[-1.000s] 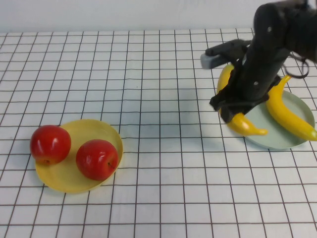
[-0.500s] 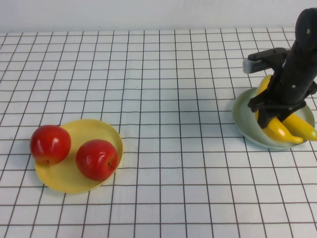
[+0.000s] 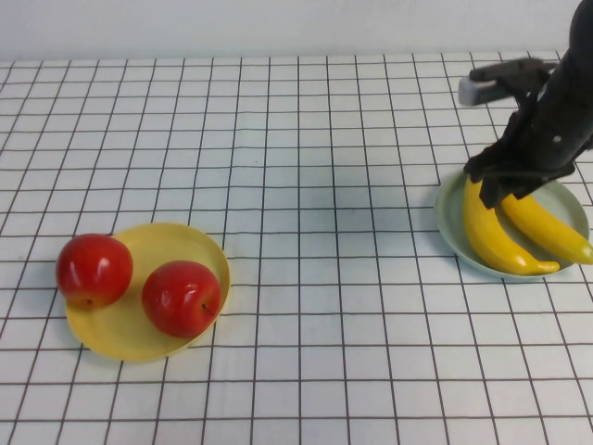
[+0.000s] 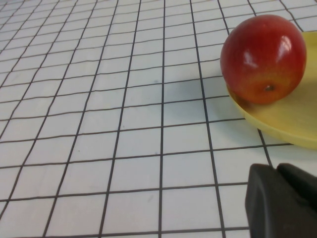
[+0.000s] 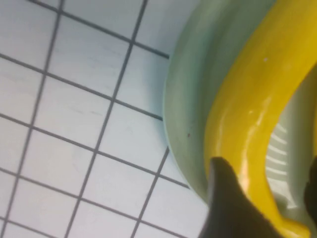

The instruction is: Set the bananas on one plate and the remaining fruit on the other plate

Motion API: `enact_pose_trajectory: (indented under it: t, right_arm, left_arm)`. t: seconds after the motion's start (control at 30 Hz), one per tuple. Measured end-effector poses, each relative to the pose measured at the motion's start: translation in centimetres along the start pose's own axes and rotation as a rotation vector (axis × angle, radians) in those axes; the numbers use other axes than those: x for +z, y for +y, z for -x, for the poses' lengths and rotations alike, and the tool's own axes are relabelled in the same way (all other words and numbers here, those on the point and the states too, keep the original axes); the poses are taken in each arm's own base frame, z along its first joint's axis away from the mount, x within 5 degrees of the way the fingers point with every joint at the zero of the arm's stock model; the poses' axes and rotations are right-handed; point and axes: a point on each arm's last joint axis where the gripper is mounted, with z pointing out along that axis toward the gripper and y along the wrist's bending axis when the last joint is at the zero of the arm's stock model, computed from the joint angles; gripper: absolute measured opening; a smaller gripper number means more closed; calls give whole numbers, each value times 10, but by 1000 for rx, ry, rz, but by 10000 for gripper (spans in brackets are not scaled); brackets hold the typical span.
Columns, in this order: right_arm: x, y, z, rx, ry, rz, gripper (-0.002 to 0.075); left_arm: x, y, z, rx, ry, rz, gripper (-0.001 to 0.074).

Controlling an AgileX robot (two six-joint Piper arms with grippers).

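Two yellow bananas (image 3: 491, 232) (image 3: 547, 227) lie side by side on the pale green plate (image 3: 449, 227) at the right. My right gripper (image 3: 500, 181) hovers open just over their far ends. In the right wrist view one banana (image 5: 252, 99) lies on the green plate (image 5: 190, 99) between the spread fingers of the right gripper (image 5: 266, 166). Two red apples (image 3: 93, 269) (image 3: 182, 297) sit on the yellow plate (image 3: 130, 329) at the left, one at its left rim. My left gripper (image 4: 285, 198) is shut and empty, low beside the yellow plate (image 4: 292, 124) and an apple (image 4: 262, 57).
The table is a white cloth with a black grid (image 3: 315, 185). A white wall runs along the far edge. My left arm is out of the high view.
My right gripper carried a banana to the right onto the green plate, let it go beside the other banana, and rose toward the far side. The apples have not moved.
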Motion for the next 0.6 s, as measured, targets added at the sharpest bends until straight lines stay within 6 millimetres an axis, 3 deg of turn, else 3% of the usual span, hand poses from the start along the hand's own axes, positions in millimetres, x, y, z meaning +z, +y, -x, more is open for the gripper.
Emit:
enact_pose_trajectory:
  t: [0.17, 0.3, 0.47, 0.6]
  right_arm:
    - [-72, 24, -22, -22, -256, -25, 64]
    - [-107, 45, -68, 8, -532, -7, 1]
    - [-120, 57, -134, 24, -804, 21, -11]
    - [-120, 57, -179, 21, -895, 8, -13]
  left_arm:
    - [0, 0, 0, 0, 0, 0, -3]
    - [0, 0, 0, 0, 0, 0, -3]
    - [0, 0, 0, 0, 0, 0, -3]
    - [0, 0, 0, 0, 0, 0, -3]
